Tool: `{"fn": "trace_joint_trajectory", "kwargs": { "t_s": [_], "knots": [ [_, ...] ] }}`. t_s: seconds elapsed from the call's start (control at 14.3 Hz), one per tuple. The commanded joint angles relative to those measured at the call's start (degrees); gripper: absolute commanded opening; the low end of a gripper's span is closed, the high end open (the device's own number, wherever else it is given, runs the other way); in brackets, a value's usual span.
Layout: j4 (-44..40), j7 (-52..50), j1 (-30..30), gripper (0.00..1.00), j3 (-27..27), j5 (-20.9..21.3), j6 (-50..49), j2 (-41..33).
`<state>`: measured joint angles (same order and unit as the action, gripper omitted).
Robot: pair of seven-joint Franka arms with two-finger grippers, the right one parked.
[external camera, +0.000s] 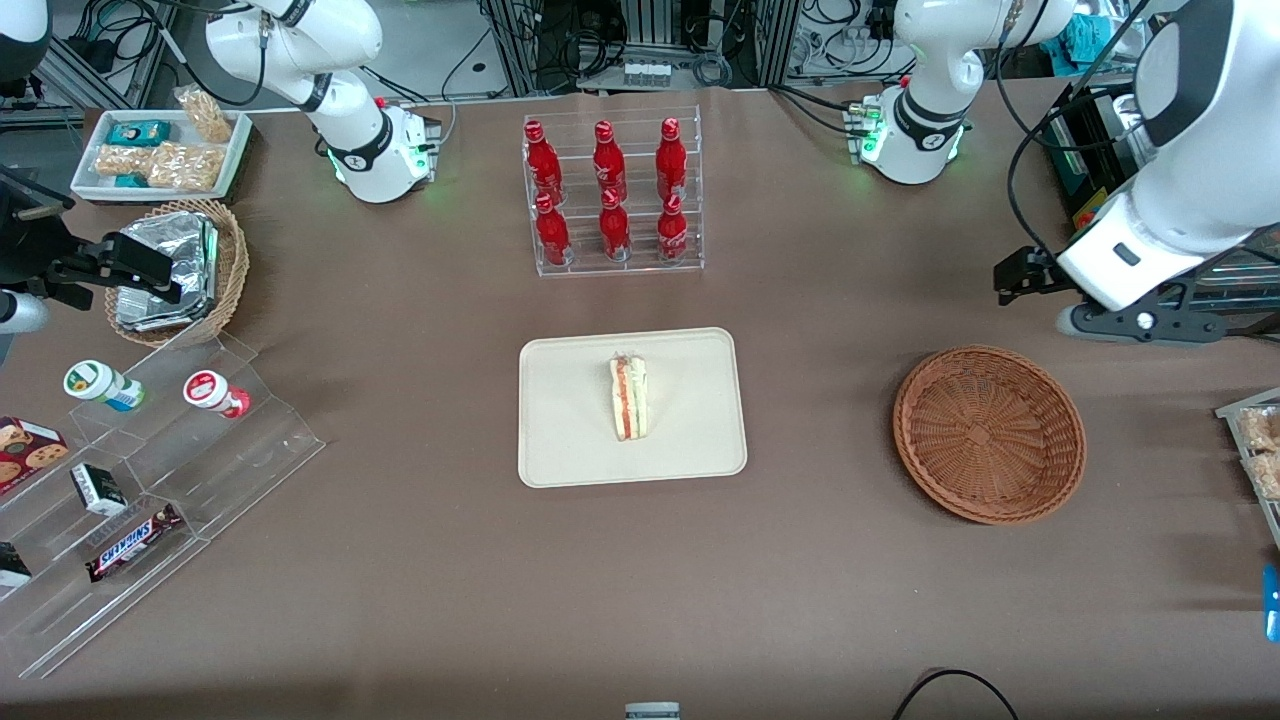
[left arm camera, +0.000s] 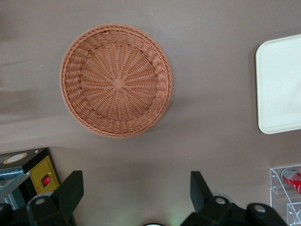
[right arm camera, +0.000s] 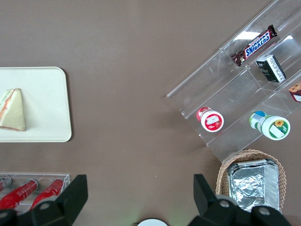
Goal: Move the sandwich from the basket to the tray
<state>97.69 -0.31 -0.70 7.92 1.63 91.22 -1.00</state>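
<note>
The sandwich (external camera: 629,398), a wrapped white wedge with red and orange layers, lies on the cream tray (external camera: 560,440) at the table's middle; the right wrist view shows the sandwich (right arm camera: 13,110) on the tray (right arm camera: 47,94) too. The reddish-brown basket (external camera: 988,433) sits empty toward the working arm's end. My gripper (external camera: 1005,278) hangs above the table, farther from the front camera than the basket. In the left wrist view my gripper (left arm camera: 136,179) is open with nothing between its fingers; the basket (left arm camera: 116,80) and an edge of the tray (left arm camera: 282,84) show.
A clear rack of red bottles (external camera: 612,195) stands farther from the front camera than the tray. Toward the parked arm's end are a tan basket of foil packets (external camera: 180,270), a stepped acrylic shelf (external camera: 150,470) and a white snack tray (external camera: 160,150). A box with a red switch (left arm camera: 37,172) sits near my gripper.
</note>
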Motion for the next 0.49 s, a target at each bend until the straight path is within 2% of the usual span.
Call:
{"fn": "trace_joint_trajectory", "kwargs": {
  "t_s": [0.0,0.21,0.42],
  "knots": [
    [-0.39,1.10,-0.09,1.00,-2.72,-1.70,-0.43,-2.60],
    [-0.83,1.02,1.40,1.00,-6.24,-3.12,-0.52,-2.96],
    [-1.01,0.40,1.58,1.00,-6.77,-3.12,-0.69,-2.96]
  ]
}}
